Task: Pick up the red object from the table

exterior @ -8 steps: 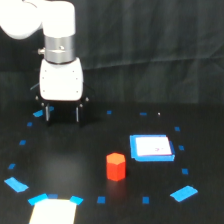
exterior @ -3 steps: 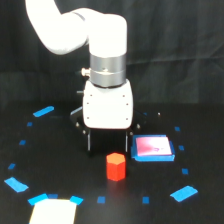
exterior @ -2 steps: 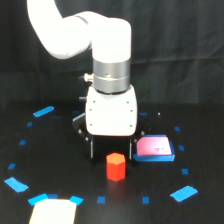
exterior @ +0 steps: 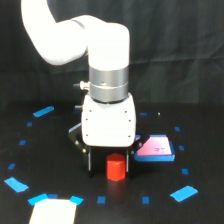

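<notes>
The red object (exterior: 116, 168), a small red-orange block, stands on the black table (exterior: 200, 210) low in the middle of the exterior view. My gripper (exterior: 110, 164) hangs straight down over it, its white body filling the centre of the view. Two dark fingers (exterior: 90, 163) reach down on either side of the block, one to its left and one to its right. The jaws stand apart, with a small gap to the block on each side. The block rests on the table.
A flat blue-edged square with a pink top (exterior: 156, 148) lies just to the exterior view's right of the gripper. Blue tape marks (exterior: 183, 193) ring the area. A pale sheet (exterior: 51, 212) sits at the lower left edge.
The arm has come forward and down from the back of the table. Its fingers now straddle the red block, which has not moved.
</notes>
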Robot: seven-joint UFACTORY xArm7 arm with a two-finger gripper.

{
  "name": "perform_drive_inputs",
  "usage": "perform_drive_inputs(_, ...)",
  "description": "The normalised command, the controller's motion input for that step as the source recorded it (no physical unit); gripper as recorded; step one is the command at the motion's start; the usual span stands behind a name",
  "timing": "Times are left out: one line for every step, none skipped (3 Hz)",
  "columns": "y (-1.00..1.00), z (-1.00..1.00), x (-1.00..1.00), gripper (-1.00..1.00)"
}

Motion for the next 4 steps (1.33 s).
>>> perform_drive_inputs(-0.18, 0.49, 1.00, -1.00)
perform_drive_inputs(0.32, 0.38, 1.00, -0.91)
perform_drive_inputs(-0.03, 1.00, 1.00, -1.00)
perform_drive_inputs(-0.26, 1.00, 1.00, -0.35)
